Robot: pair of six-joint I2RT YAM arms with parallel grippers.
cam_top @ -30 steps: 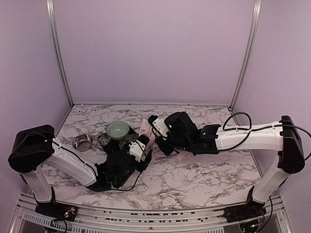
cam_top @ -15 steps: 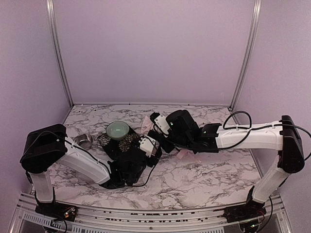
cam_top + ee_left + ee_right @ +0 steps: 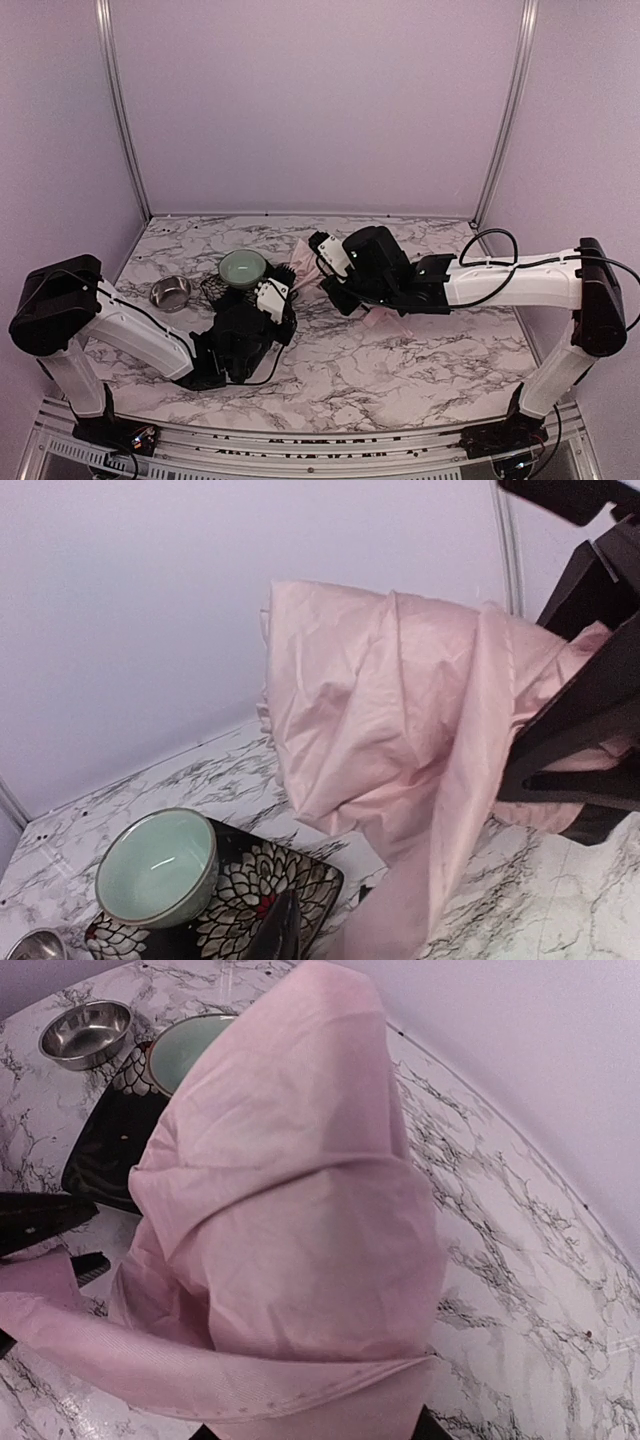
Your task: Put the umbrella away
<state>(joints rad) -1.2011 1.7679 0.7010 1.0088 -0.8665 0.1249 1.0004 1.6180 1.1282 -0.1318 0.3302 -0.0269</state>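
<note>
The umbrella (image 3: 303,257) is a bunch of pale pink fabric held above the marble table. My right gripper (image 3: 320,268) is shut on it. In the left wrist view its black fingers (image 3: 565,780) clamp the umbrella (image 3: 400,730) from the right. In the right wrist view the umbrella (image 3: 290,1210) covers my own fingers. My left gripper (image 3: 286,303) sits just left of the fabric, its jaws together in a thin dark wedge (image 3: 272,925). A pink band of fabric (image 3: 40,1285) runs into the left gripper's jaws.
A pale green bowl (image 3: 243,268) stands on a dark floral mat (image 3: 213,290) left of the umbrella. A small steel bowl (image 3: 170,292) lies further left. More pink fabric (image 3: 378,321) shows under the right arm. Purple walls and metal posts close in the table.
My left gripper has pulled back to the left, away from the umbrella, and its jaws have gone from wide apart to together. The right arm and the umbrella have hardly moved.
</note>
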